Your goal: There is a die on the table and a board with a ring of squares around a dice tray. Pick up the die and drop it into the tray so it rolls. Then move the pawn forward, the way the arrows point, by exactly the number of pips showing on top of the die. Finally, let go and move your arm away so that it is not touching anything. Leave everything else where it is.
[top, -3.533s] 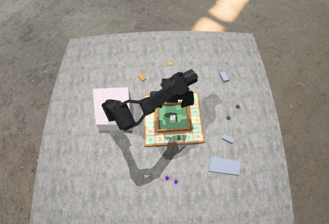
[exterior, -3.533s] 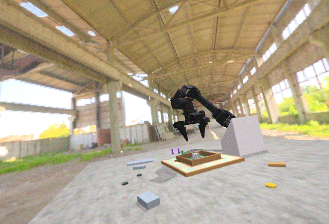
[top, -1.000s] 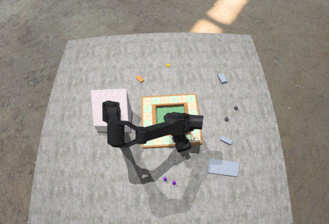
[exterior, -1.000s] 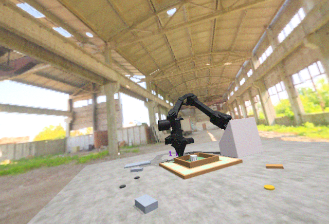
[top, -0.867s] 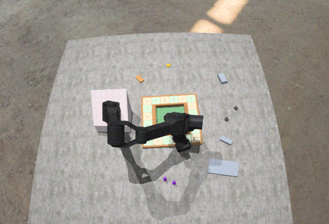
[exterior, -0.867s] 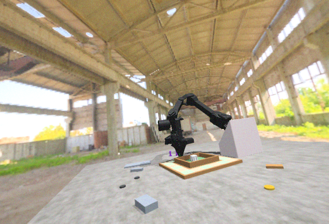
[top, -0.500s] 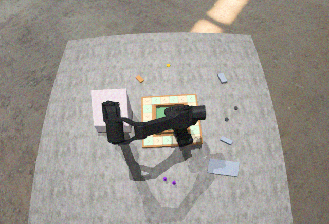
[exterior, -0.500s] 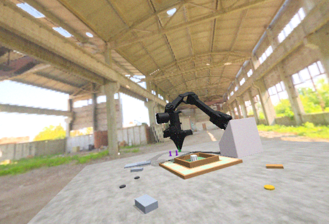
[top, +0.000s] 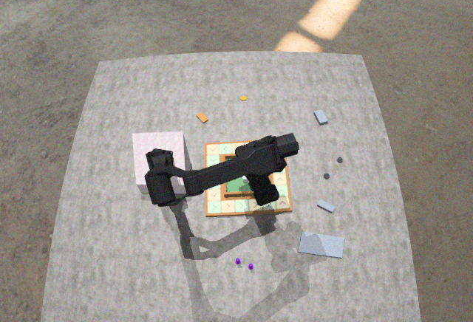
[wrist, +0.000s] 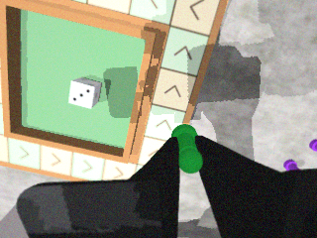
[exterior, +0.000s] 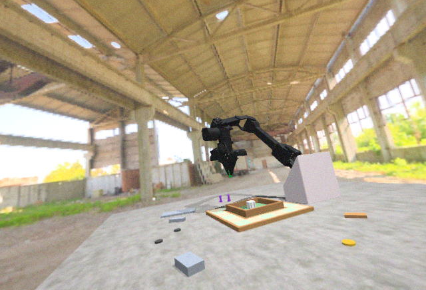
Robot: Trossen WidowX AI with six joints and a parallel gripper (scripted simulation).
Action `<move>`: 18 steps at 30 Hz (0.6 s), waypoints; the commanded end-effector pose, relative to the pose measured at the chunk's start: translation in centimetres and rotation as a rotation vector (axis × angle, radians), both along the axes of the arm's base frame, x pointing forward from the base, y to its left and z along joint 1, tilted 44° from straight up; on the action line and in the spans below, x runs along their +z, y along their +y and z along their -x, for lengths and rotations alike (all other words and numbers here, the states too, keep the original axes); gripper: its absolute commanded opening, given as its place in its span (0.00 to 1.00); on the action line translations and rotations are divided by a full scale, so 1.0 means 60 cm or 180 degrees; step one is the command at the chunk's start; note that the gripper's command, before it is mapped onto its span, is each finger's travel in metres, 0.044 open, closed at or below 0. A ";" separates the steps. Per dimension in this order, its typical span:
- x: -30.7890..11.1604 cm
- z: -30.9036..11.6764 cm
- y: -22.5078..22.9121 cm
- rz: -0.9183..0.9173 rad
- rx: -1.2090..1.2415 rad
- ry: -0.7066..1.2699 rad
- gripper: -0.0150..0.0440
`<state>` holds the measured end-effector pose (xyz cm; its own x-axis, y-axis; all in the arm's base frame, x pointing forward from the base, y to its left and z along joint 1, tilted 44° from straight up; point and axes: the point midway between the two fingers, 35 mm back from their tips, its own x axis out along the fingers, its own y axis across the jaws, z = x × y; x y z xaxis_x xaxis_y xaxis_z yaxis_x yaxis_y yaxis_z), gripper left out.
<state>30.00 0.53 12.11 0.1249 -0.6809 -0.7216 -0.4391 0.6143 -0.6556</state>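
The gripper (exterior: 229,172) (wrist: 188,144) is shut on the green pawn (exterior: 229,175) (wrist: 190,160) and holds it up in the air, well above the table. In the wrist view the pawn's image overlaps the board's edge. The fingertips are hidden in the top view. The white die (exterior: 250,204) (wrist: 83,93) rests inside the dice tray (top: 237,195) (exterior: 241,212), and its large face towards the wrist camera, which looks like the top, shows three pips. The board (top: 213,195) (exterior: 239,228) has a ring of cream and green arrow squares around the tray; the arm hides part of it.
Two purple pieces (top: 237,261) (top: 250,266) stand off the board. A pale block (top: 158,141) (exterior: 321,177) is beside it. A flat blue-grey slab (top: 332,245), smaller blue-grey blocks (top: 320,117) (top: 325,206), dark discs (top: 339,159) (top: 326,176), an orange block (top: 202,117) and a yellow disc (top: 243,98) lie around.
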 end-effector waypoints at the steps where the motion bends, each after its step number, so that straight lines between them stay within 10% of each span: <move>1: 0.006 -0.003 0.005 -0.0024 -0.0012 -0.0036 0.25; 18: -0.090 -0.117 0.007 -0.0032 -0.0017 -0.0057 0.25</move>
